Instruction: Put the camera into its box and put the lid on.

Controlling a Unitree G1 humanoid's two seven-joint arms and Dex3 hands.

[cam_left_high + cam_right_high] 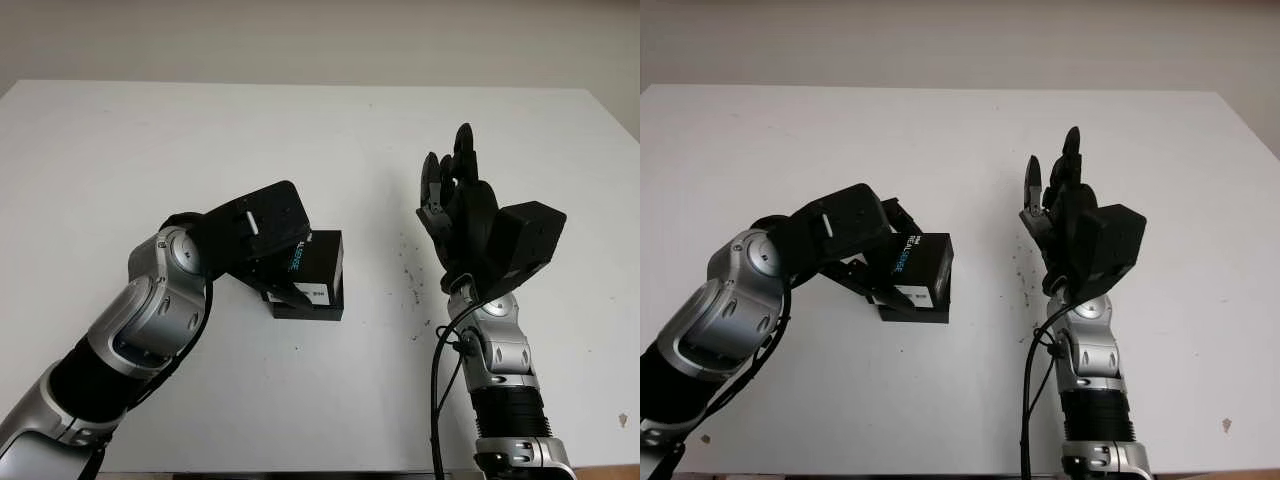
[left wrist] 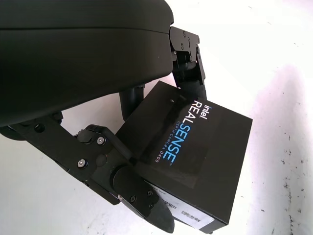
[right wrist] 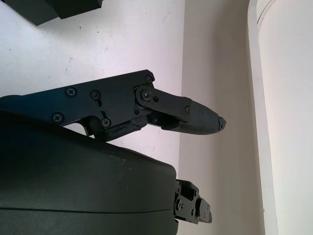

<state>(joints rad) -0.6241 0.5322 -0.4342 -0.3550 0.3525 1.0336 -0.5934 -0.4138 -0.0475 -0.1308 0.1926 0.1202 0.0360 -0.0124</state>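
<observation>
A black box [image 1: 315, 272] with its lid [image 2: 188, 142] not yet fully on sits near the middle of the white table [image 1: 330, 130], a little toward the robot's left. The lid carries white and blue lettering, and a white label shows on the box's near side. The lid is not yet seated flat on the base, whose lower edge sticks out slightly along the front.

The left hand [image 1: 262, 232] is on the box from the robot's left side, its shell above the box's left end. In the left wrist view its fingers [image 2: 188, 66] close around that end: one reaches down against the far edge of the lid, another [image 2: 129, 188] lies along the near side by the label. The hand is gripping the lid of the box, which stands on the table.

The right hand [image 1: 1060, 215] is raised above the table to the right of the box, well apart from it, open and holding nothing, fingers pointing away from the robot
</observation>
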